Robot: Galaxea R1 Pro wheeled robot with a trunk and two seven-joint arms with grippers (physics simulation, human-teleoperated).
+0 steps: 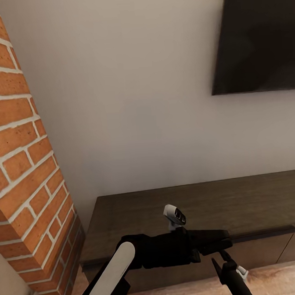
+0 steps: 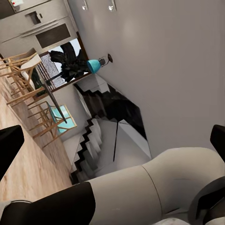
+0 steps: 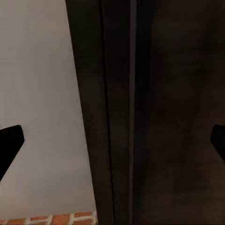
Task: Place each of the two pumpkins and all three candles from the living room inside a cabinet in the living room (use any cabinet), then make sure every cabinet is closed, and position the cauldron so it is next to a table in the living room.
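The cabinet (image 1: 204,200), a long low dark-brown unit, runs along the wall in the head view, and the drawer fronts I can see lie flush. My left gripper (image 1: 225,240) hangs in front of its left part, pointing right, open and empty. In the left wrist view the left gripper (image 2: 115,140) has its black fingers far apart. My right gripper (image 1: 215,260) sits lower, just before the cabinet front. In the right wrist view the right gripper (image 3: 117,140) is open close to the dark cabinet (image 3: 178,117). Pumpkins, candles and cauldron are out of view.
A red brick column (image 1: 21,174) stands right beside the cabinet's left end. A black TV (image 1: 258,34) hangs on the pale wall above it. Wood floor (image 1: 271,279) lies before it. The left wrist view looks at a dark staircase (image 2: 93,140), wooden chairs (image 2: 28,70) and a teal lamp (image 2: 93,65).
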